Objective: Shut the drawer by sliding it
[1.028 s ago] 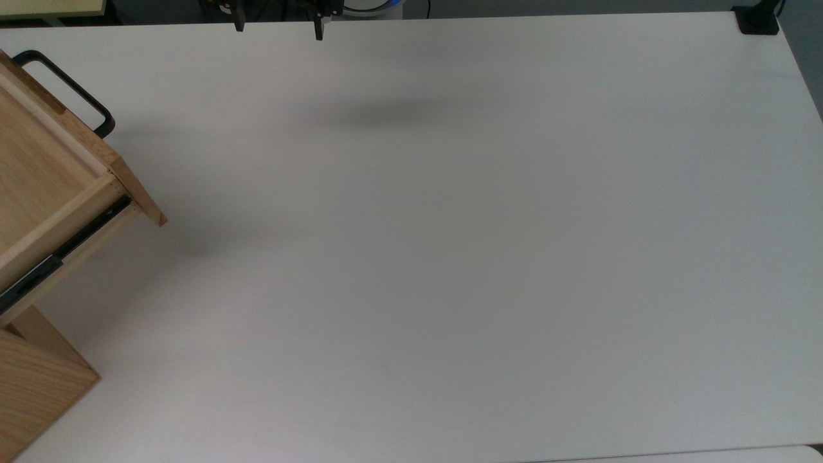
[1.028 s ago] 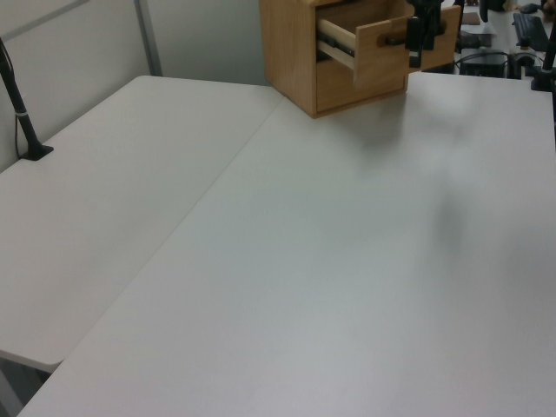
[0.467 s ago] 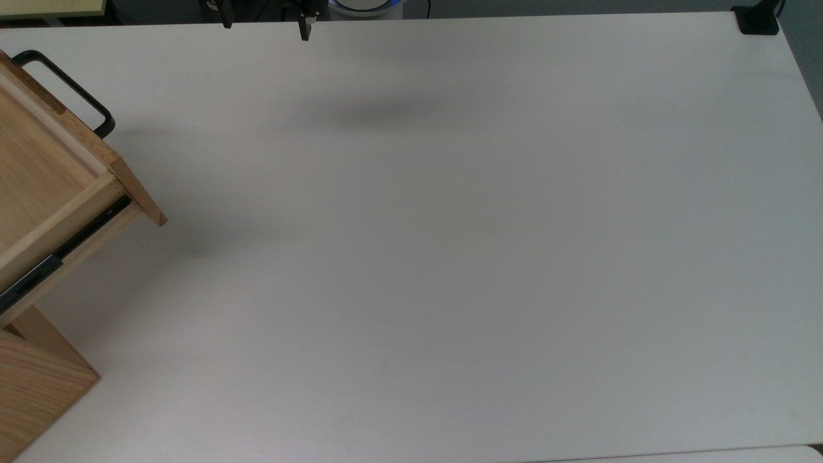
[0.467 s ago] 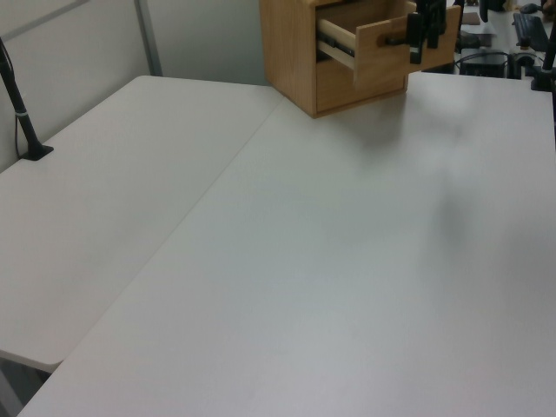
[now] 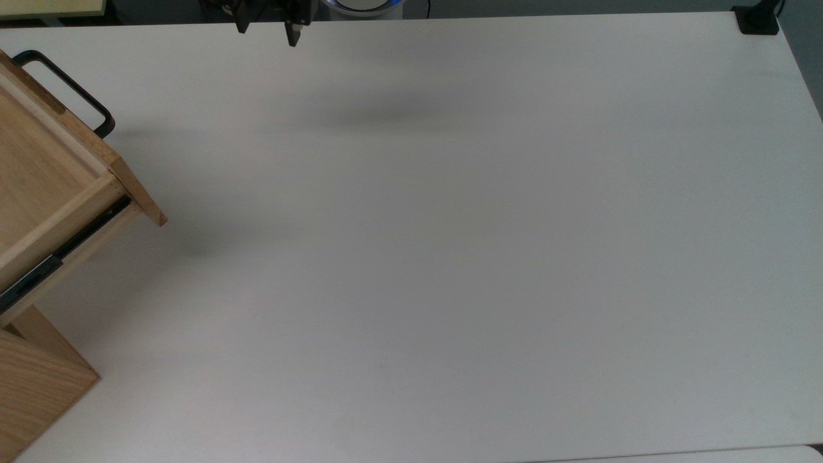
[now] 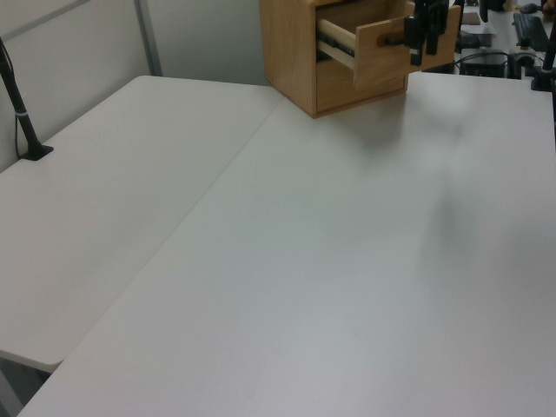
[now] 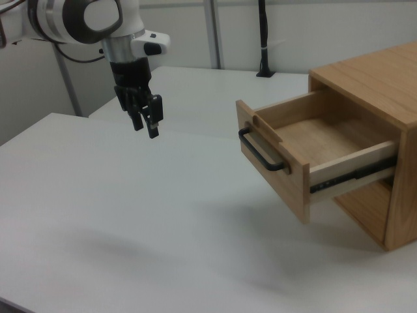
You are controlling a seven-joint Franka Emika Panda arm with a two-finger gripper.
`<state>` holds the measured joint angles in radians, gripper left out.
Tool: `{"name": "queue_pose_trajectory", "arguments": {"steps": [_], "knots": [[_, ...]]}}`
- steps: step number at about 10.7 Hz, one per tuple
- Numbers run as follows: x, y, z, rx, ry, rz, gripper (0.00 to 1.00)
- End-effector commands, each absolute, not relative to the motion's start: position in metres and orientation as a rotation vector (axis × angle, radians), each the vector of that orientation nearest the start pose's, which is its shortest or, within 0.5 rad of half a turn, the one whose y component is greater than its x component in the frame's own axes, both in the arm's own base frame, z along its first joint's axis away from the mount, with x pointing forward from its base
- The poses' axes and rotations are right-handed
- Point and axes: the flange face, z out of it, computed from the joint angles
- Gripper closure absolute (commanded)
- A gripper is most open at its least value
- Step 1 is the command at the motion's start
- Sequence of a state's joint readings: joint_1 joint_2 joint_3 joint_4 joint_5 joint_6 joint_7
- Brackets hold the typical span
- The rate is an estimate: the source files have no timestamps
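The oak drawer [image 5: 45, 161] stands pulled out of its cabinet [image 5: 32, 386] at the top view's left edge, its black bar handle [image 5: 64, 83] facing the table and a black side rail showing. In the right view the drawer [image 7: 306, 140] juts out with its handle [image 7: 260, 153] towards my gripper. My gripper [image 5: 267, 32] hangs open and empty above the table's far edge, well to the right of the handle in the top view. The right view has the gripper [image 7: 146, 129] in the air, left of the drawer. In the left view the gripper [image 6: 419, 54] overlaps the drawer front [image 6: 382, 52].
The white table [image 5: 450, 257] spreads wide and bare between gripper and drawer. A black clamp with a post [image 5: 757, 19] sits at the top view's far right corner. A second white table [image 6: 104, 182] adjoins in the left view.
The gripper drifted slightly towards the top view's left, nearer the drawer's side. Its fingertips show closer together in the top view than before. The drawer has not moved.
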<state>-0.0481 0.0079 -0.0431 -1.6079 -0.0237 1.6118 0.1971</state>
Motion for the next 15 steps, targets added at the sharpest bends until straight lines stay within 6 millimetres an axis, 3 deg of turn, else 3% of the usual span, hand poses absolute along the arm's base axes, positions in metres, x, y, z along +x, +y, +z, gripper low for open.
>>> {"name": "queue_pose_trajectory", "arguments": {"steps": [1,3,5,7,10,13,15], "knots": [[0.566,-0.063,0.603,-3.058,0.735,0.004,0.64],[0.584,-0.079,0.586,-3.017,0.922,-0.036,0.82],[0.605,-0.101,0.574,-2.987,1.045,-0.069,0.84],[0.618,-0.149,0.572,-2.918,1.196,-0.255,0.84],[0.636,-0.196,0.555,-2.917,1.261,-0.428,0.84],[0.653,-0.235,0.536,-2.888,1.309,-0.634,0.84],[0.670,-0.249,0.523,-2.862,1.274,-0.848,0.83]]}}
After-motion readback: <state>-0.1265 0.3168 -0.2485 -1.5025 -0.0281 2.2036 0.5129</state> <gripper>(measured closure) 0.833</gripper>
